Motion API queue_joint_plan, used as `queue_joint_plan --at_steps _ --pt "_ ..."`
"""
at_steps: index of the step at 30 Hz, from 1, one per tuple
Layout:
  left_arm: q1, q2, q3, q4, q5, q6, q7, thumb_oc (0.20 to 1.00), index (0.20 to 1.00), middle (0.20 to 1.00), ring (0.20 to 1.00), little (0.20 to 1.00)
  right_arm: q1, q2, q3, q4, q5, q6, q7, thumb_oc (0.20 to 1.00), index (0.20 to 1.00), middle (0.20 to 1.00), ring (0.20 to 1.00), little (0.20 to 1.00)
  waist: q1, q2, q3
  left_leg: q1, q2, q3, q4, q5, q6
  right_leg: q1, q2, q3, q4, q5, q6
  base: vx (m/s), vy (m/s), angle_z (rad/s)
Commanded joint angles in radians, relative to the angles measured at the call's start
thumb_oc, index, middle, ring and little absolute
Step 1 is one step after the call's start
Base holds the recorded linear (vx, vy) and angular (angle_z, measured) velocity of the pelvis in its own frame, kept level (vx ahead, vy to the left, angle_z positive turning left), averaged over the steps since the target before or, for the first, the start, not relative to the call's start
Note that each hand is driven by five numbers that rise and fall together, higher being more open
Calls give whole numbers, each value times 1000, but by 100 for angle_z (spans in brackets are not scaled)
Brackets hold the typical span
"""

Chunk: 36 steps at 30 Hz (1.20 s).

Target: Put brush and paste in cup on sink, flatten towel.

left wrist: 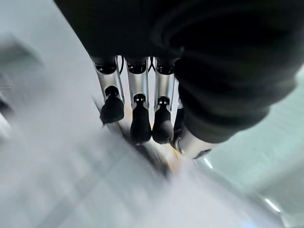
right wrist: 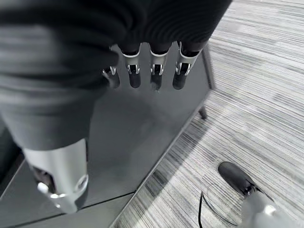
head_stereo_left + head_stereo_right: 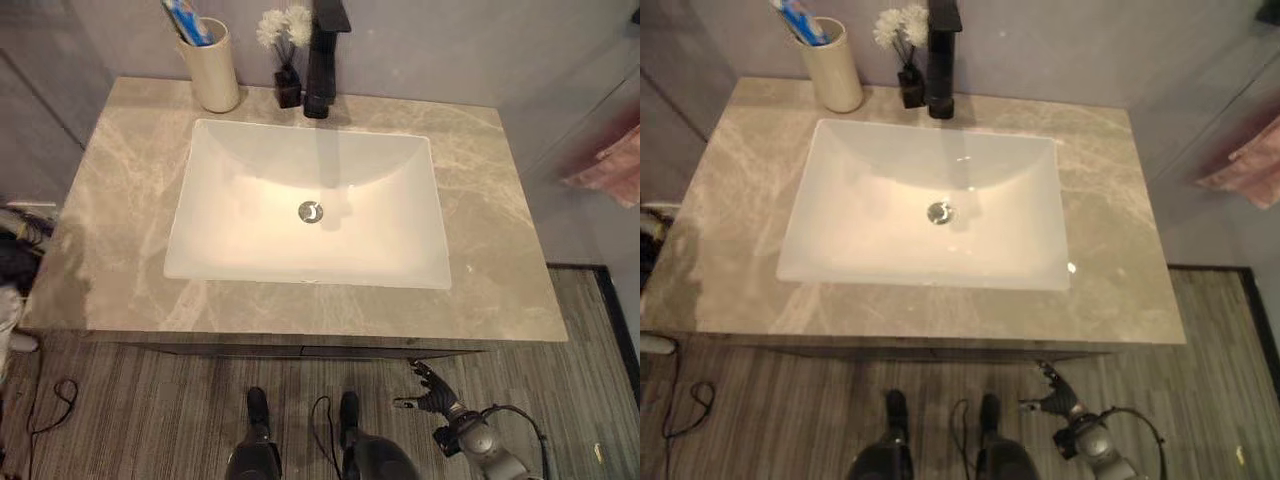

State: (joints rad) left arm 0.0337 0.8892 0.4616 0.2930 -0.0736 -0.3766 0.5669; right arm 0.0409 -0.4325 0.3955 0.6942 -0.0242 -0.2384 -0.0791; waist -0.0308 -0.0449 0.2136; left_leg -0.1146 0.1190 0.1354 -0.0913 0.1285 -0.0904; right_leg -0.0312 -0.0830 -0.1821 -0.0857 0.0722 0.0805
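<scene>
- Far left, at the back corner of the marble counter [image 3: 120, 250]: cream cup [image 3: 212, 72] standing upright, already holding the blue-and-white paste [image 3: 188, 20], which leans out over the rim. Brush not distinguishable from the paste in the cup.
- Just right of the cup, against the wall: small dark vase with white flowers [image 3: 284, 40], then the black faucet [image 3: 325, 55] touching close beside it, spout over the basin.
- Centre: white rectangular sink [image 3: 230, 250] sunk into the counter, chrome drain [image 3: 310, 211] in the middle.
- Below the counter's front edge, right of centre: right hand [image 3: 432, 392] hanging low by the cabinet front [image 2: 123, 137], above the striped grey floor [image 3: 150, 410]; fingers [image 2: 156, 76] relaxed, slightly bent, open, holding nothing, thumb apart.
- Far right, beyond the counter, against the wall: pink towel [image 3: 612, 168] hanging in loose folds, well apart from both hands.
- Left hand [image 1: 142, 104] in its wrist view: fingers side by side, pointing down, gripping nothing; blurred surroundings, so position cannot be told.
</scene>
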Motion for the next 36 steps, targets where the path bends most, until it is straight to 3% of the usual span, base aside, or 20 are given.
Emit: queue_joint_plan --at_steps 1,2,3,5,6,8,10,12,16,17,18,19,21,22,23,26,28,30,31,36 --pt "47 -34 34 59 5 -53 29 200 200 200 200 200 10 -17 -10 -3 -26 -18 9 1000 1000 1000 1000 1000 31 22 -85 -8 59 -27 4 29 -50 -9 -21 -50 178 -133 44 -81 -153 40" --pt "78 -68 61 76 20 -45 46 200 200 200 200 200 13 -19 -12 8 -31 -19 8 1000 1000 1000 1000 1000 42 21 -84 -6 61 -29 4 38 -59 10 -15 -56 160 -134 39 -160 -256 39" --pt "125 -177 109 117 -45 -55 57 200 200 200 200 200 14 -33 -21 17 -43 -21 8 1000 1000 1000 1000 1000 58 25 -87 -17 74 -34 4 68 -78 43 6 -68 80 -120 29 -118 -158 17" --pt "133 -224 121 140 -91 -63 60 200 200 200 200 200 18 -37 -25 24 -48 -17 6 1000 1000 1000 1000 1000 63 27 -90 -28 81 -35 4 83 -81 55 16 -71 51 -115 25 -73 -109 16" --pt "148 -266 120 163 -117 -59 54 438 438 438 438 438 21 -44 -30 24 -51 -16 6 1000 1000 1000 1000 1000 64 27 -89 -28 85 -35 4 88 -82 73 23 -72 29 -113 21 -31 -111 16" --pt "175 -359 110 269 -228 -53 4 1000 1000 1000 1000 1000 32 -69 -44 29 -63 -9 8 1000 1000 1000 1000 1000 68 32 -78 -7 83 -39 5 94 -75 115 28 -74 4 -111 14 -10 -79 11" --pt "185 -413 66 425 -299 -3 -59 1000 1000 1000 1000 1000 26 -89 -59 38 -68 5 7 1000 1000 1000 1000 1000 66 35 -62 -4 72 -51 42 93 -66 123 22 -69 14 -108 5 -64 -23 4" --pt "147 -470 -29 804 -347 117 -205 1000 1000 1000 1000 1000 -6 -114 -79 64 -45 15 11 1000 1000 1000 1000 1000 54 32 -46 -22 33 -86 129 38 -41 106 3 -61 31 -99 1 -153 32 -3" --pt "119 -542 -220 1209 -60 296 -423 1000 1000 1000 1000 1000 -79 -124 -78 104 -16 20 28 1000 1000 1000 1000 1000 15 22 -82 27 -82 -157 244 -152 14 46 -18 44 67 -70 0 -80 119 -43" --pt "113 -573 -283 1231 33 311 -469 1000 1000 1000 1000 1000 -81 -125 -77 110 -22 24 45 1000 1000 1000 1000 1000 5 25 -95 54 -96 -170 253 -189 23 37 -14 79 75 -67 2 -16 120 -58" --pt "113 -573 -283 1232 33 311 -469 1000 1000 1000 1000 1000 -81 -125 -78 110 -22 24 45 1000 1000 1000 1000 1000 5 24 -97 51 -97 -170 251 -187 23 34 -15 79 74 -66 2 -57 271 -99" --pt "68 -654 -505 1132 215 275 -505 1000 1000 1000 1000 1000 -70 -95 -92 110 -23 38 48 1000 1000 1000 1000 1000 -27 34 -121 107 -107 -175 202 -218 49 -3 -8 154 85 -31 24 -68 266 -94" --pt "20 -678 -661 1012 284 251 -493 1000 1000 1000 1000 1000 -53 -71 -101 135 -20 43 29 1000 1000 1000 1000 1000 -47 36 -123 125 -121 -162 176 -231 73 -41 -25 189 99 0 46 -111 273 -71" --pt "20 -678 -661 1012 284 251 -493 1000 1000 1000 1000 1000 -53 -70 -102 135 -20 42 29 1000 1000 1000 1000 1000 -46 35 -125 122 -123 -162 174 -228 73 -44 -26 190 98 1 47 -254 297 -88" --pt "-36 -669 -789 924 315 232 -507 1000 1000 1000 1000 1000 -52 -50 -103 143 -13 46 10 1000 1000 1000 1000 1000 -71 37 -105 129 -144 -149 152 -233 93 -92 -43 230 106 47 75 -288 265 -100" --pt "-120 -663 -918 884 383 225 -516 1000 1000 1000 1000 1000 -54 -22 -93 164 -29 54 -4 1000 1000 1000 1000 1000 -95 27 -79 126 -168 -99 116 -222 112 -156 -73 283 83 125 123 -318 265 -70" --pt "-178 -675 -952 878 371 229 -506 1000 1000 1000 1000 1000 -74 4 -81 197 -26 61 -19 1000 1000 1000 1000 1000 -99 25 -54 123 -161 -39 102 -210 113 -191 -97 240 69 155 135 -265 143 -144" --pt "-200 -684 -944 886 349 236 -495 1000 1000 1000 1000 1000 -92 24 -73 216 -19 64 -29 1000 1000 1000 1000 1000 -82 35 -39 116 -140 12 97 -200 112 -205 -118 100 97 113 121 -299 103 -132" --pt "-212 -694 -951 895 351 242 -495 1000 1000 1000 1000 1000 -88 39 -68 243 -12 63 -33 1000 1000 1000 1000 1000 -79 42 -38 115 -124 64 82 -185 117 -177 -122 39 168 58 100 -320 119 -142" --pt "-200 -700 -905 919 341 262 -455 1000 1000 1000 1000 1000 -53 74 -91 278 19 57 -60 1000 1000 1000 1000 1000 -58 51 -59 128 -91 203 53 -173 117 -66 -131 -78 271 -62 82 -186 8 -136"
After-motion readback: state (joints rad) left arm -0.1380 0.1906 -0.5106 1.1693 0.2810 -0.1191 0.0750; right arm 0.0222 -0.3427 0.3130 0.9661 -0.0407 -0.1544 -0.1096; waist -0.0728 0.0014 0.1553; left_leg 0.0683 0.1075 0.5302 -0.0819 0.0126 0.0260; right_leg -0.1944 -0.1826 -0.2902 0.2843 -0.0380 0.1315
